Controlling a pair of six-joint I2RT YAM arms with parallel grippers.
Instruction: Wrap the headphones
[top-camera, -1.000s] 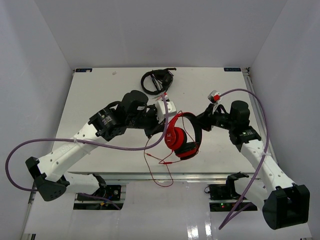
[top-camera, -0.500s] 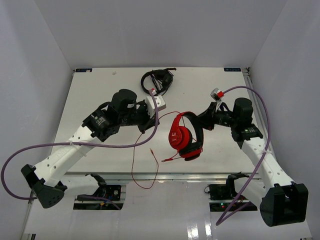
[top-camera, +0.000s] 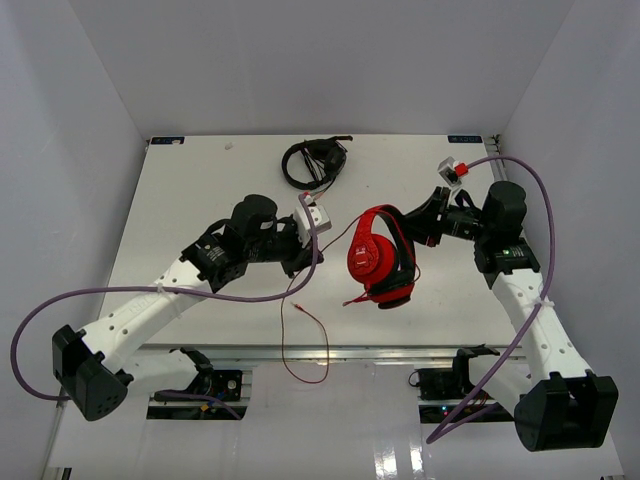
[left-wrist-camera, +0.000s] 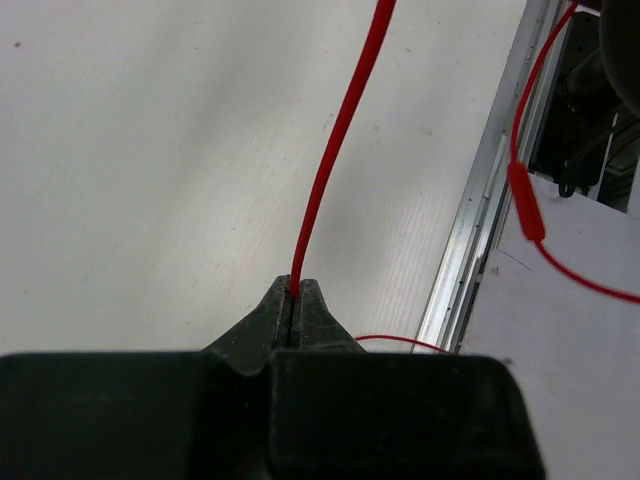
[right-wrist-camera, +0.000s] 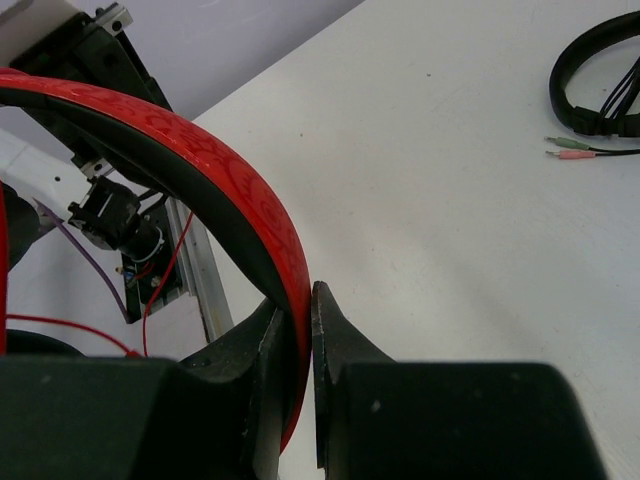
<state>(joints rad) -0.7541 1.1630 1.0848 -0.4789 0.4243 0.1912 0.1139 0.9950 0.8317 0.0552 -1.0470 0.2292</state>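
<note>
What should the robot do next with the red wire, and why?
Probably swing the left gripper toward the headphones to lay its pinched cable around them. The right gripper holds the headband, and most cable hangs loose.

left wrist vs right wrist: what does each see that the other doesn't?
Left wrist only: left fingers shut on the thin red cable. Right wrist only: right fingers clamped on the red headband, and black headphones lying top right. Both: the white table and stretches of the thin red cable.
</note>
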